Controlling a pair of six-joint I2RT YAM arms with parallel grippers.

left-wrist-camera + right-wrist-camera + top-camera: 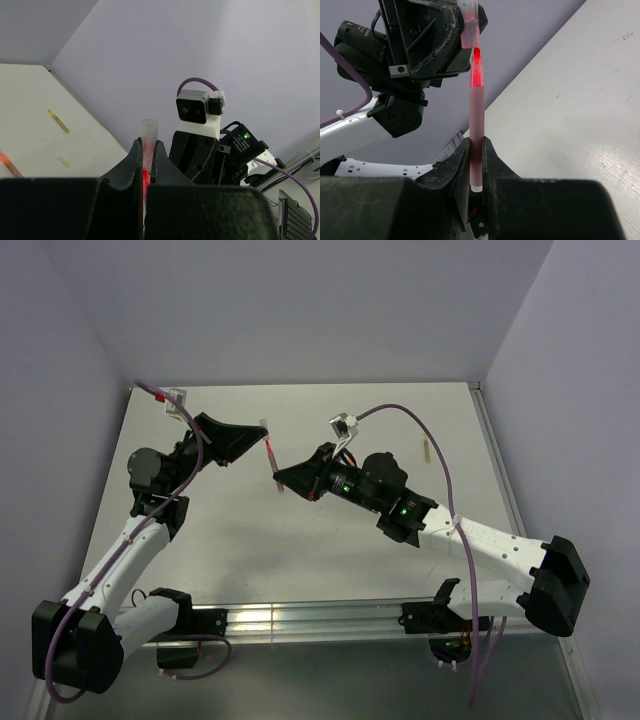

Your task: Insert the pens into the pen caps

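My left gripper (146, 146) is shut on a pale translucent pen cap (149, 131) that sticks out past its fingertips. Red shows in the gap between those fingers, below the cap. My right gripper (476, 144) is shut on a red pen (477, 115), held upright. The pen's bright red tip (477, 55) meets the mouth of the pen cap (470, 25). From above, the two grippers face each other over the table's middle, with the red pen (272, 454) between the left gripper (260, 437) and the right gripper (282, 478).
A tan-olive pen (428, 452) lies on the white table (230, 550) at the right. In the left wrist view it shows as a yellow-green pen (59, 121), with a pale cap (63, 160) lying near it and another red pen (7, 162) at the left edge.
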